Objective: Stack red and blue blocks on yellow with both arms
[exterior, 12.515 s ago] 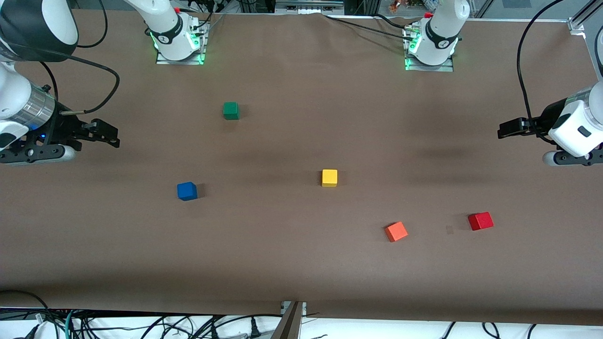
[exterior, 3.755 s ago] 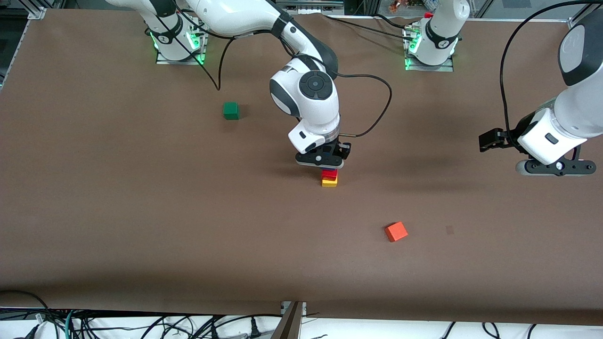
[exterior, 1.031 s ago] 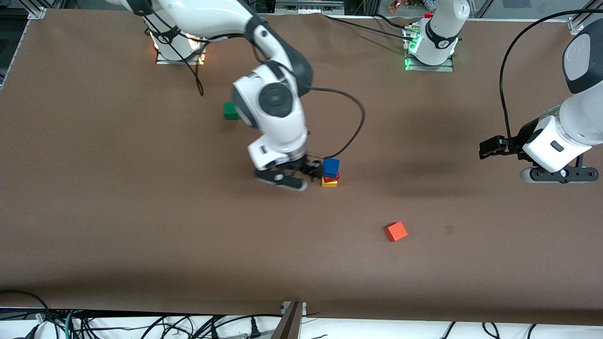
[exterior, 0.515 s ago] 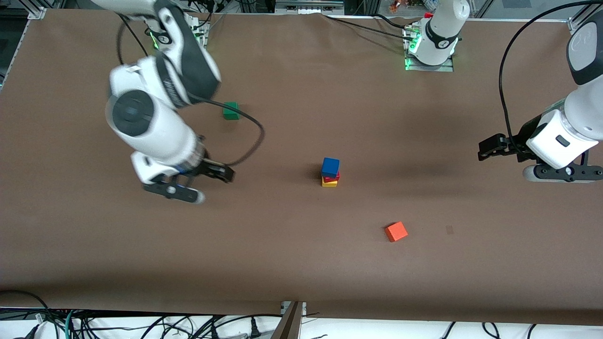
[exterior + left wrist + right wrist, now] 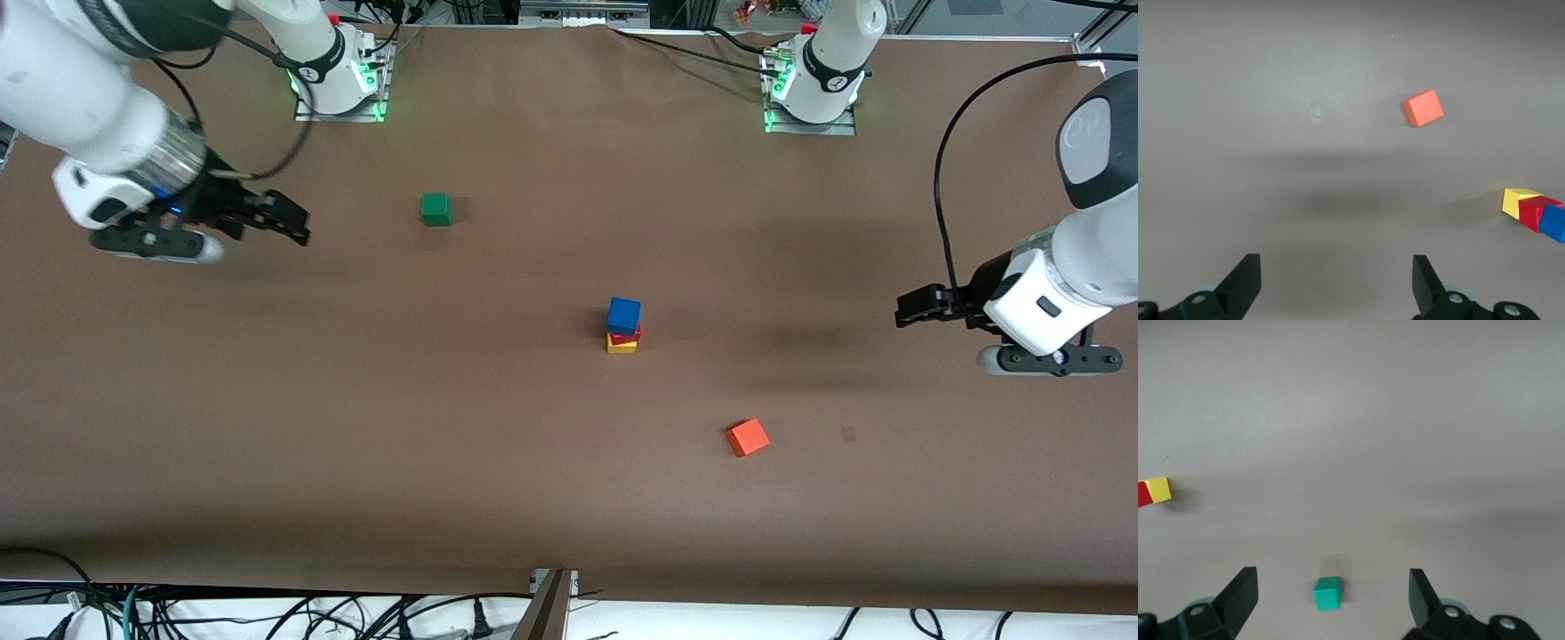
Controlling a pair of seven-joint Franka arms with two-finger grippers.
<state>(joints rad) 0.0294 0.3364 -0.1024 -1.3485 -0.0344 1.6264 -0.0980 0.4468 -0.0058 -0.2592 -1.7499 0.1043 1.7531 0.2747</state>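
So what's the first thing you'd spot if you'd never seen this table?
The little tower mid-table: blue block on red block on yellow block. Then the two open grippers hanging over the table's ends, the right gripper near the green cube, the left gripper at its own end.

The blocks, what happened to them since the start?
The red block and blue block got stacked on the yellow block. The right claw let go and swung away; both claws are open. Green block and orange block stayed put.
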